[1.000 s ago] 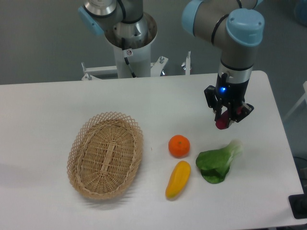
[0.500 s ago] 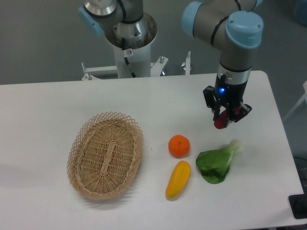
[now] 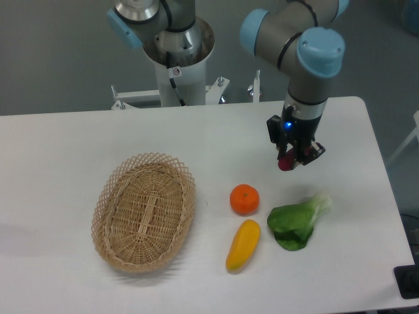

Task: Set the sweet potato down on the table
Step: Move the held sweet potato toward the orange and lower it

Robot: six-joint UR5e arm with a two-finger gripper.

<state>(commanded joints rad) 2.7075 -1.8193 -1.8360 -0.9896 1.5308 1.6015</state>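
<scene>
Sweet potato [image 3: 285,163]: held clenched in the gripper [image 3: 291,160], above the worktop [image 3: 59,150], only its reddish lower end showing. Nearest the camera lie a yellow vegetable [image 3: 243,244] and a leafy green [image 3: 298,221]; an orange [image 3: 244,199] sits behind them, a basket [image 3: 145,210] to their left. Judgement: bare worktop lies under and behind the gripper. Lower straight down there, clear of green and orange, open only once the tuber touches, so it doesn't roll.
</scene>
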